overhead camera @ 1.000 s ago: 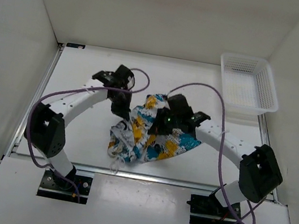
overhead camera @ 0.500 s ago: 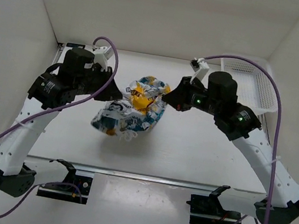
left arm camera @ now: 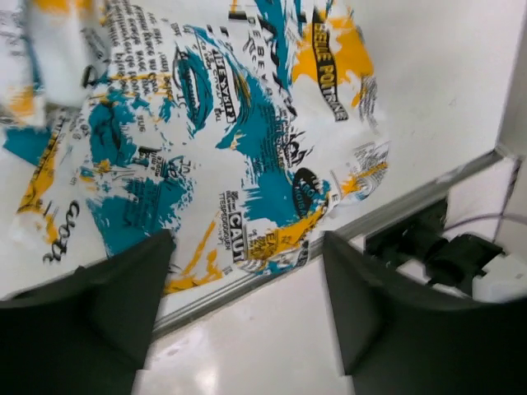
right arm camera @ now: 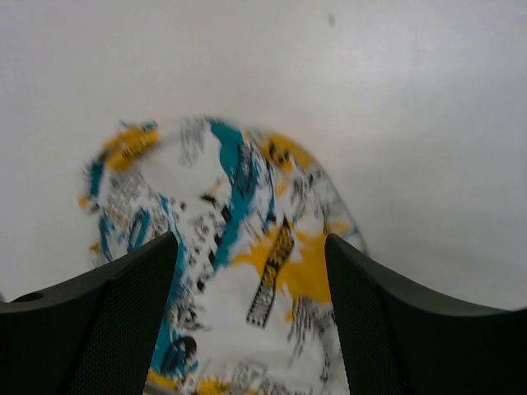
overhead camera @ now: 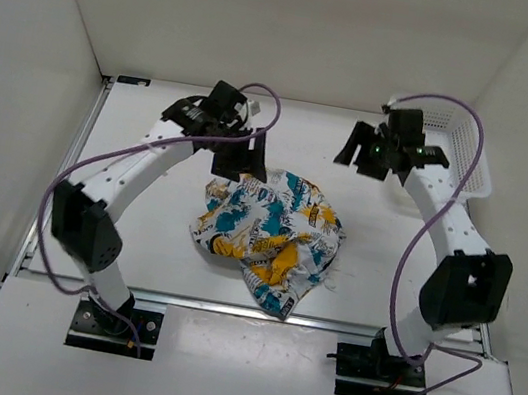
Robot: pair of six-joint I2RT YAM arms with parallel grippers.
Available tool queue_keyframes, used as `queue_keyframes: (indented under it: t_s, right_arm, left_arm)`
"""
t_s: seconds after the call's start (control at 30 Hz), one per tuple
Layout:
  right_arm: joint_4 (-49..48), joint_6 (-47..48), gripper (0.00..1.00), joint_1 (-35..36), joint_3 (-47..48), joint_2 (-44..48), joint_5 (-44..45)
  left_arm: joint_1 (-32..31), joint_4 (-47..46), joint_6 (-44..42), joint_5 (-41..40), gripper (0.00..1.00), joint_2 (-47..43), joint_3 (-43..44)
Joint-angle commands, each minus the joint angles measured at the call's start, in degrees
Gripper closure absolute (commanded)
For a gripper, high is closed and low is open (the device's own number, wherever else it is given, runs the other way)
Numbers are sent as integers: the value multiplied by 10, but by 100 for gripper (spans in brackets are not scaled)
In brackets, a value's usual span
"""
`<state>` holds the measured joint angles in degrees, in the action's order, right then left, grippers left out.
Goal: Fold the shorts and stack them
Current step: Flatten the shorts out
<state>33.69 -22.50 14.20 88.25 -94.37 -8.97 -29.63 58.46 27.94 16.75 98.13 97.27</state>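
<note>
Shorts [overhead camera: 268, 234] lie crumpled; left end effector [left arm camera: 247, 276] and right end effector [right arm camera: 251, 280] gape empty. Grabbing bunched layers could leave a crooked fold.

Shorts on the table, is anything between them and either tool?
Nothing visible. The shorts lie crumpled on the table; the left tool hovers by their far-left edge, the right tool stands apart, with only table between.

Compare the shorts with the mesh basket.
The shorts are soft and crumpled; the basket is rigid and boxy. The shorts carry a teal, yellow-orange and black print; the basket is plain white. The shorts lie mid-table; the basket sits far right. Both rest on the table.
</note>
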Motion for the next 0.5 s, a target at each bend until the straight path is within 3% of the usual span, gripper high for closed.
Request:
queue_keyframes:
  t_s: [0.0, 0.1, 0.13, 0.2, 0.23, 0.27, 0.33, 0.47]
  right_arm:
    - [-3, -12, 29, 22, -88, 130, 22]
    - [-3, -43, 36, 57, -235, 220, 22]
    - [-9, -61, 36, 69, -305, 243, 16]
    - [-9, -85, 29, 101, -368, 306, 5]
    - [-9, -99, 24, 112, -396, 325, -4]
    - [-9, -131, 20, 123, -447, 355, -30]
    - [-30, -163, 14, 164, -489, 376, -54]
    - [-52, -222, 12, 263, -534, 366, -26]
  left_arm:
    - [22, 17, 4, -63, 25, -121, -60]
    - [22, -3, 21, -85, 40, -161, -188]
    - [22, -24, 32, -85, 40, -170, -222]
    - [22, -42, 43, -70, 27, -176, -279]
    - [14, -49, 48, -70, 10, -182, -322]
    - [9, -56, 55, -82, 0, -182, -338]
    - [-4, -62, 62, -105, 0, -168, -367]
    - [-10, -105, 62, -94, 0, -128, -373]
